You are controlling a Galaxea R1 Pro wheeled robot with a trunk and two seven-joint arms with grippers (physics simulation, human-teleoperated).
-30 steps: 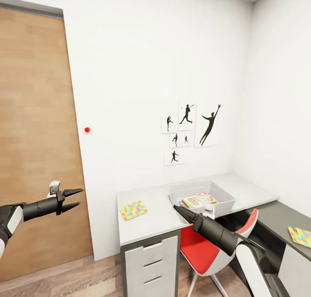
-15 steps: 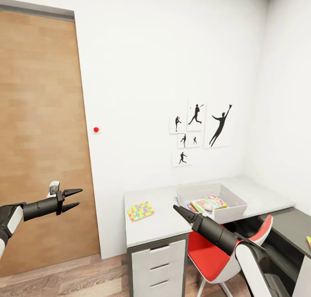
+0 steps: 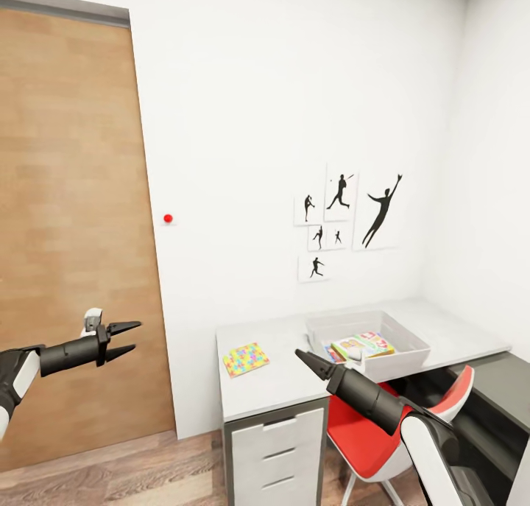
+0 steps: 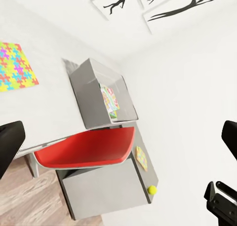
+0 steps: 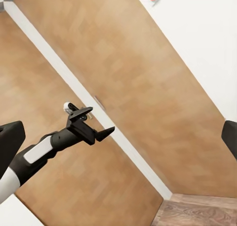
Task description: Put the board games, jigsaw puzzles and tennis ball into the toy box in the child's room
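Grey toy box (image 3: 412, 342) holding board games (image 3: 360, 345) sits on table (image 3: 280, 381).

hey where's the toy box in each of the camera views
Head view: toy box on the table, lower right, behind the right arm.
Left wrist view: toy box centre-left, above the red chair.
Right wrist view: not in it.
Shared landmark: the red chair.

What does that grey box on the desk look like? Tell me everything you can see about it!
The toy box is a wide, shallow, light-grey tray with sloping sides and a rounded rim, plastic by the look of it. It sits flat and upright on the pale desk, towards the wall. Its top is open, and colourful flat game boxes lie inside. A red chair is tucked under the desk in front of it.
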